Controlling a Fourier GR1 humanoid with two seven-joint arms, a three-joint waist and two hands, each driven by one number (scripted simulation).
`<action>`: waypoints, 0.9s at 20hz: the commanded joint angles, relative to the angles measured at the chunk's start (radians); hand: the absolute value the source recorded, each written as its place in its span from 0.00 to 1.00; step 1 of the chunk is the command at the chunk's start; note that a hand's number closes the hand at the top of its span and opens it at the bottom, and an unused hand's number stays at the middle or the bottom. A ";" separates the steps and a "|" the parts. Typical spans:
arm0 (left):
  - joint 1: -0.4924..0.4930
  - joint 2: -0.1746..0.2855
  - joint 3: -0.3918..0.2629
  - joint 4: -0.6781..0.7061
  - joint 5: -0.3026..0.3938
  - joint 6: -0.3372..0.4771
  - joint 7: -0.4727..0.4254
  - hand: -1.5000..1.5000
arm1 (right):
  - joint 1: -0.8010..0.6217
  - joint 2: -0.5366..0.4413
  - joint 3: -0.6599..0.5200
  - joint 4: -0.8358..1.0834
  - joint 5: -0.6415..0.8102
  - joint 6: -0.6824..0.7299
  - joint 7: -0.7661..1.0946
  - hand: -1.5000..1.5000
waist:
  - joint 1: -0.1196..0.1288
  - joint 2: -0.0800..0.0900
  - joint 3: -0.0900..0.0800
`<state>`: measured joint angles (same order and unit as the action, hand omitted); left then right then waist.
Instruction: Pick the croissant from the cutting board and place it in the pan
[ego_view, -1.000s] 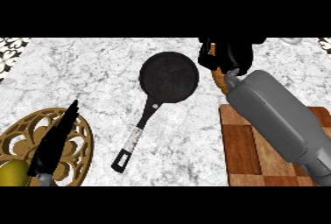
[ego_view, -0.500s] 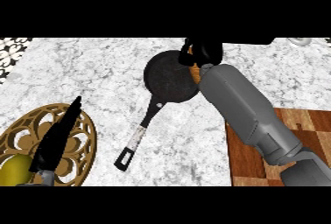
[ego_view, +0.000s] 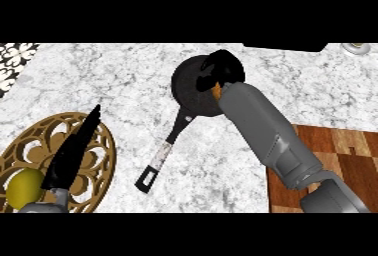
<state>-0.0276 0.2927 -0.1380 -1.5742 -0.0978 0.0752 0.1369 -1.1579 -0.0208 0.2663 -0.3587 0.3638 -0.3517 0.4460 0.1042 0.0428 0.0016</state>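
Observation:
The black pan (ego_view: 190, 89) lies on the marble counter at the upper middle, its handle (ego_view: 164, 155) running down and left. My right hand (ego_view: 221, 70) hovers over the pan's right side, fingers curled round the croissant (ego_view: 218, 92), of which only a small orange-brown bit shows under the wrist. The grey right forearm (ego_view: 269, 137) slants up from the lower right across the wooden cutting board (ego_view: 347, 155). My left hand (ego_view: 70, 150) stays at the lower left with straight fingers pointing up.
A round golden openwork trivet (ego_view: 29, 145) sits at the lower left under the left hand, with a yellow fruit (ego_view: 26, 187) on it. A small metal ring (ego_view: 358, 48) lies at the top right corner. A patterned edge (ego_view: 15, 62) shows at the top left.
My right hand has carried the croissant leftward from above the board's far edge to over the pan. The left hand has not moved.

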 joint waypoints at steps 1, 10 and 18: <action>-0.003 -0.008 -0.014 -0.008 0.002 -0.011 0.009 0.50 | 0.034 0.020 -0.101 0.021 -0.130 -0.028 -0.057 0.00 | 0.029 0.005 0.001; -0.016 -0.011 0.004 -0.013 -0.016 0.017 0.023 0.50 | 0.007 0.010 -0.253 -0.018 -0.205 -0.307 -0.348 0.00 | 0.001 0.002 0.002; 0.016 -0.017 0.027 0.012 0.001 0.013 0.007 0.50 | 0.041 0.003 -0.401 0.015 -0.288 -0.516 -0.468 0.00 | -0.040 -0.015 -0.001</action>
<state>-0.0146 0.2859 -0.1244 -1.5780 -0.0987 0.0770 0.1473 -1.1489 -0.0245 -0.0728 -0.3553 0.1091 -0.7766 0.0534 0.0832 0.0325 0.0015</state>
